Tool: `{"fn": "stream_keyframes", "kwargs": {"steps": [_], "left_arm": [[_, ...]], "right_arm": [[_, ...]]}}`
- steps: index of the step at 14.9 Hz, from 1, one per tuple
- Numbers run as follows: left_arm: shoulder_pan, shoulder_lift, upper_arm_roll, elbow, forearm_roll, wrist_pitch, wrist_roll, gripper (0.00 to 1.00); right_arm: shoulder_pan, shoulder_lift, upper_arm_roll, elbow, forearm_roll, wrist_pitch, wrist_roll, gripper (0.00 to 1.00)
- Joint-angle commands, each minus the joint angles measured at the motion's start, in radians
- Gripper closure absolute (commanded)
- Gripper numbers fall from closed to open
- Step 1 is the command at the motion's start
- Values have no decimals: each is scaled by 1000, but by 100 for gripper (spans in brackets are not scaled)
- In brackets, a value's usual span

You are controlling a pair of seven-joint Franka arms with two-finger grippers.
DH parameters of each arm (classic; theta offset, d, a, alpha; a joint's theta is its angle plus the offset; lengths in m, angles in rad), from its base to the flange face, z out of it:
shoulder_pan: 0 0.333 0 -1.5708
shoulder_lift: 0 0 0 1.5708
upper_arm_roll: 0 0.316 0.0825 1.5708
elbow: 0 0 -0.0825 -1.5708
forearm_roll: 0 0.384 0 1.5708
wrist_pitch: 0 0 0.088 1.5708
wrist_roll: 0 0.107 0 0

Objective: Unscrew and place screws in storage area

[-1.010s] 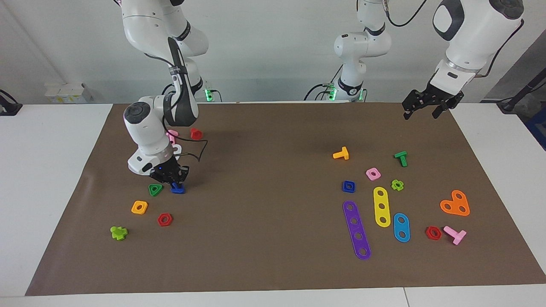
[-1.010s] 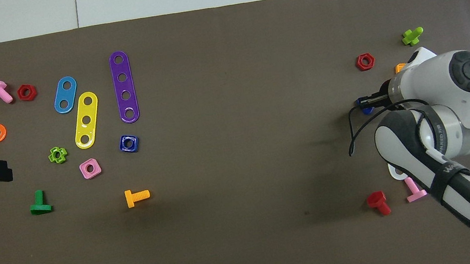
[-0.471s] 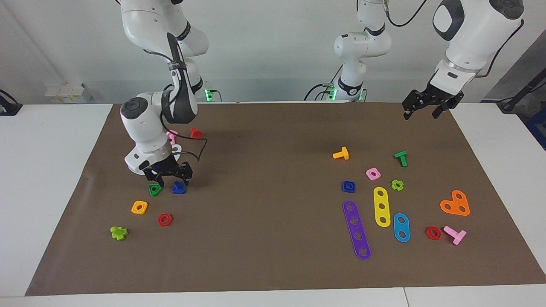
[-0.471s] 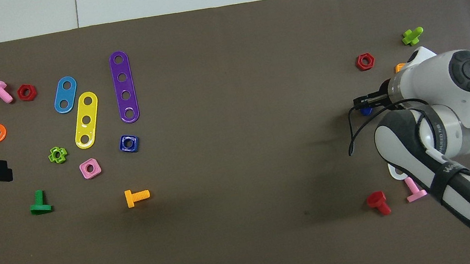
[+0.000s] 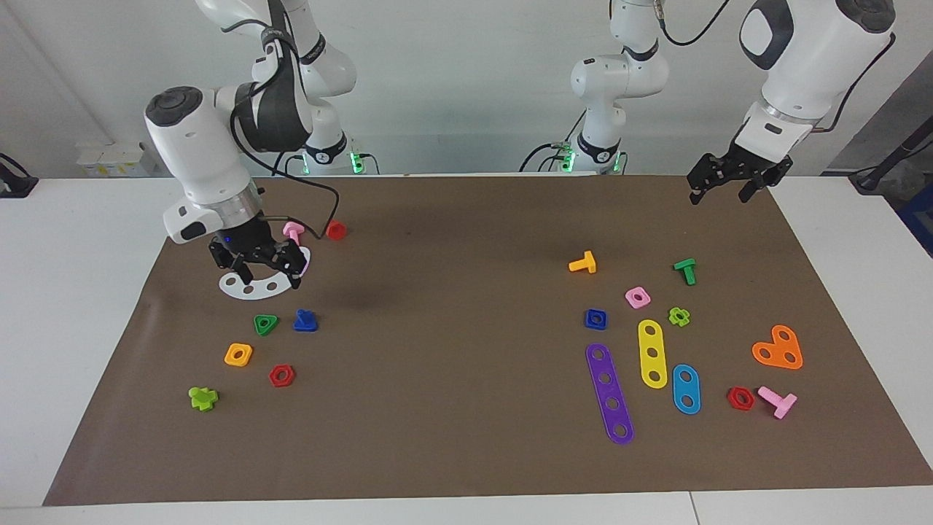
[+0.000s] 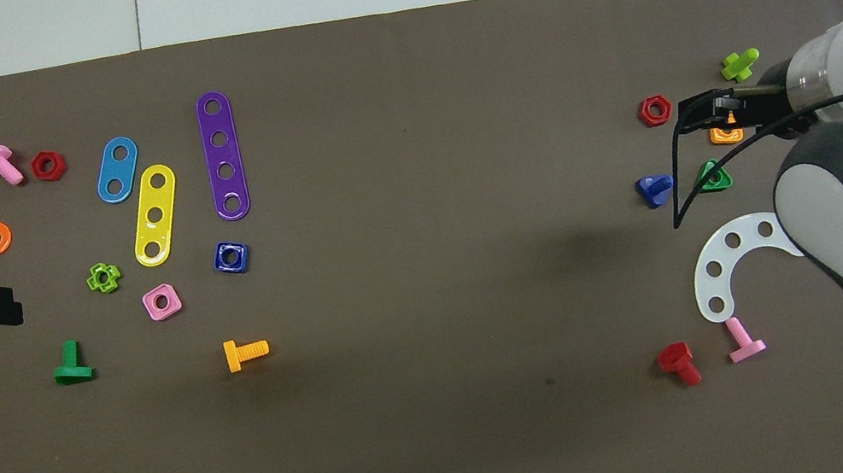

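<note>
The right gripper [image 5: 256,264] had risen clear of the blue screw [image 5: 305,321] since the frame one second earlier, when it was down at the screw. It now hung in the air over the storage area, with its jaws spread wide and holding nothing. In the overhead view the right gripper [image 6: 715,108] covered part of the orange square nut [image 6: 726,134].

The blue screw lay free on the brown paper mat [image 5: 452,350] of the worktop, in the storage area [image 5: 270,343], at the same spot as half a second before. It rested just beside the green triangle nut [image 5: 265,324], apart from it, and farther from the robots than the white curved strip. The orange square nut and the red hexagon nut [image 5: 281,375] lay near it, farther again from the robots.

The left gripper [image 5: 731,183] waited in the air over the edge of the mat at the left arm's end of the worktop, unchanged from the earlier frames. Its jaws stood open and empty.
</note>
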Motion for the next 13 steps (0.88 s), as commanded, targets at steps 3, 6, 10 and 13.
{"fn": "stream_keyframes", "kwargs": {"steps": [3,6,10,13], "left_arm": [[6,-32,-1,-37,-4,17,-6,0],[6,-32,-1,-37,-4,17,-8,0],[6,-32,-1,-35,-4,17,-6,0],[6,-32,-1,-37,-4,17,-6,0]], "right_arm": [[-11,-62,-5,129,-7,-255,25,0],[-11,-53,4,263,-77,-424,11,0],[-33,-54,1,272,-59,-476,-78,0],[-34,-56,0,266,-52,-476,-76,0]]}}
